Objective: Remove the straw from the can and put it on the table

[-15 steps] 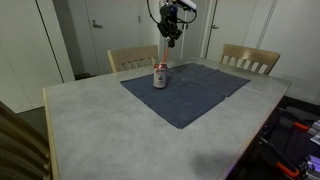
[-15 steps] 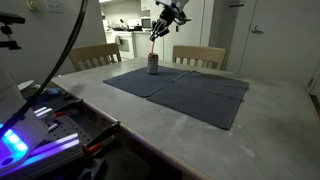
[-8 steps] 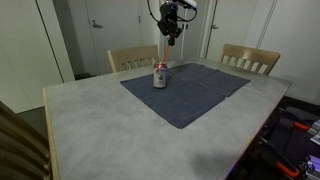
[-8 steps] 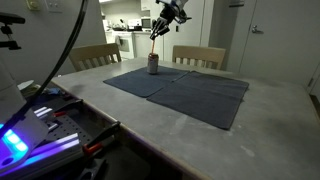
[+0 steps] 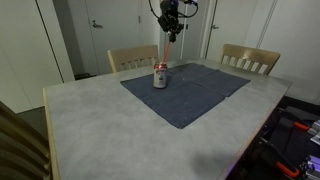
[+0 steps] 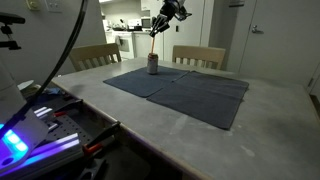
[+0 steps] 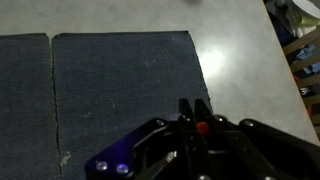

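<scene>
The silver-grey can (image 5: 160, 76) with a red top band stands on the dark blue mat, and it also shows in the other exterior view (image 6: 153, 64). My gripper (image 5: 170, 34) hangs high above it, shut on the upper end of the red-orange straw (image 6: 153, 40). The straw hangs slanted down toward the can's top. Its lower tip is still inside. In the wrist view the straw (image 7: 201, 127) shows end-on as a red dot between the shut fingers (image 7: 195, 108). The can is hidden there.
The dark blue mat (image 5: 190, 92) lies on the pale marble-like table (image 5: 90, 120). Two wooden chairs (image 5: 132, 58) (image 5: 248, 58) stand at the far edge. Cluttered equipment (image 6: 50, 120) sits beside the table.
My gripper has risen a little with the straw in it, drawing the straw upward above the can. The can has not moved.
</scene>
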Robot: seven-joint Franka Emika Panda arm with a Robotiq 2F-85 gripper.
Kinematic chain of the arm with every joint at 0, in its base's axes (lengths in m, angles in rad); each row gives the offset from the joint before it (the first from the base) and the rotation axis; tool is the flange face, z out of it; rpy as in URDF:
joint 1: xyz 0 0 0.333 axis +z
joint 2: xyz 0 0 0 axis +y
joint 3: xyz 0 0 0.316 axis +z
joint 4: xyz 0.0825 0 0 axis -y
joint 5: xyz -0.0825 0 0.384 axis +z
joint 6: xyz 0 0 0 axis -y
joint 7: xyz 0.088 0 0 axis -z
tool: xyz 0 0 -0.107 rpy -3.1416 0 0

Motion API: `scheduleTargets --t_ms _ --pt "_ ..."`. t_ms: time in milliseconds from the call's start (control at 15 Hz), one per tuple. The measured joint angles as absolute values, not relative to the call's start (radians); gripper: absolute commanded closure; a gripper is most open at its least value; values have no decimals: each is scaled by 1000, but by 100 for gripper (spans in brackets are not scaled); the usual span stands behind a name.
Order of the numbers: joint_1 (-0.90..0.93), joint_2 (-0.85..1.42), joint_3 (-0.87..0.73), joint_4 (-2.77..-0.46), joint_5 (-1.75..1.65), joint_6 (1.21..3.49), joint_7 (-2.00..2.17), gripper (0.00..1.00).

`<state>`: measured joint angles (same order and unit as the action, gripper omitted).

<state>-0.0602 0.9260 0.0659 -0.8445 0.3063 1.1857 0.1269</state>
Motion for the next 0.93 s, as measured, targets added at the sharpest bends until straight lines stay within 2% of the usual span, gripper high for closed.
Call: scheduleTargets --t_ms 933 --pt "-52 924 66 -809 296 1138 182 98"
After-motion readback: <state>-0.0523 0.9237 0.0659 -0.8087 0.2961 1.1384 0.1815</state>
